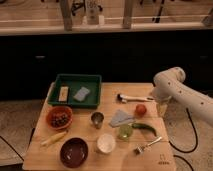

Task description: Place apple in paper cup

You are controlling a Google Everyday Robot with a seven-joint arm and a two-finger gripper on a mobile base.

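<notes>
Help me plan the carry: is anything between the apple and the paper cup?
Yes: the yellow-green fruit sits between the apple and the paper cup, next to a grey cloth. The gripper hangs beside the apple.

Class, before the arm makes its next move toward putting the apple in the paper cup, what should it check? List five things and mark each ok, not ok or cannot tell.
1. Apple lies free on the table, nothing on it: ok.
2. Gripper is near the apple, hanging just right of it: ok.
3. Apple is held by the gripper: not ok, it rests on the table.
4. Paper cup stands upright, mouth up, nothing seen inside: ok.
5. Low path from apple to cup is free: not ok, the green pepper and the yellow-green fruit lie between, so carry high.
</notes>
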